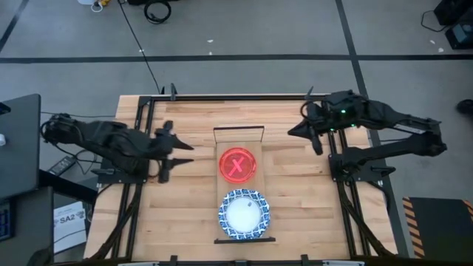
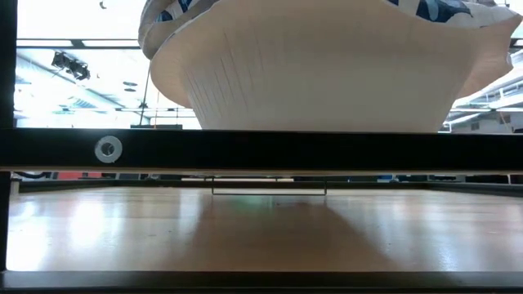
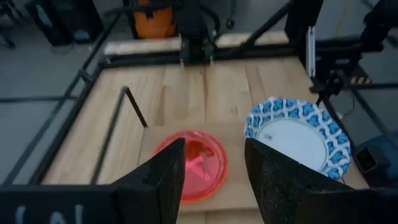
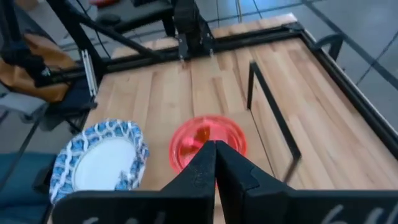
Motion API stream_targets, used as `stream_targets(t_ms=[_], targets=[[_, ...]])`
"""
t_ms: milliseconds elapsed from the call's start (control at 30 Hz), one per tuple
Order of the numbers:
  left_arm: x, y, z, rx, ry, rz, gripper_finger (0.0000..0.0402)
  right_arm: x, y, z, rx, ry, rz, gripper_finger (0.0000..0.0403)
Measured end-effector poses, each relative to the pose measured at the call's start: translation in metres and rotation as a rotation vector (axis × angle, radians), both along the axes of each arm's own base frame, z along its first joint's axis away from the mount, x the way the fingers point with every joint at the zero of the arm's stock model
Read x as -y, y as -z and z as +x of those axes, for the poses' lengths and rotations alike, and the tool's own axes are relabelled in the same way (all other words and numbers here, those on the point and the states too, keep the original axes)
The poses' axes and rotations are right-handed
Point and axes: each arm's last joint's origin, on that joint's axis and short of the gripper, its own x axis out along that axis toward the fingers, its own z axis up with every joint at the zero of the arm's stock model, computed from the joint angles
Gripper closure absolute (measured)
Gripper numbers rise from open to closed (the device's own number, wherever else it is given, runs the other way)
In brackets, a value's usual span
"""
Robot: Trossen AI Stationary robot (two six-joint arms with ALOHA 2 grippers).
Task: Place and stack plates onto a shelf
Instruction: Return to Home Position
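The shelf (image 1: 238, 185) is a narrow light-wood board in the middle of the table, running from the far side to the near side. On it rest a red-pink plate (image 1: 237, 164) and, nearer, a white plate with a blue patterned rim (image 1: 244, 214). My left gripper (image 1: 181, 153) is open and hovers left of the red-pink plate. My right gripper (image 1: 299, 131) is shut, up in the air to the right of the shelf's far end. In the left wrist view the open gripper (image 3: 214, 168) frames the red-pink plate (image 3: 193, 165). The other plate is also in view.
Thin black rails stand at the shelf's far end (image 1: 238, 129) and near end (image 1: 244, 239). The low view shows the underside of the white plate (image 2: 327, 65) above the near rail (image 2: 261, 151). Black frame bars (image 1: 140, 118) edge the table.
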Motion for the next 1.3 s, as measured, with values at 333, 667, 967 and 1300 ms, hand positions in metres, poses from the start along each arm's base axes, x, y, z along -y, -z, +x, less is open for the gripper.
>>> stream_targets(t_ms=[333, 667, 967, 1300], targets=[[-0.014, -0.013, -0.041, 0.061, 0.026, 0.037, 0.023, -0.006, 0.005, -0.041, -0.006, 0.04, -0.066, 0.0378], [-0.018, 0.056, -0.053, 0.164, 0.032, 0.028, 0.023, -0.01, 0.06, -0.064, -0.004, 0.052, -0.038, 0.0379], [-0.024, 0.112, -0.071, 0.357, 0.034, 0.01, 0.023, -0.013, 0.096, -0.074, 0.124, 0.022, -0.03, 0.0381], [-0.032, 0.132, -0.093, 0.493, 0.029, 0.049, 0.023, -0.016, 0.111, -0.089, 0.264, 0.001, -0.045, 0.0381]])
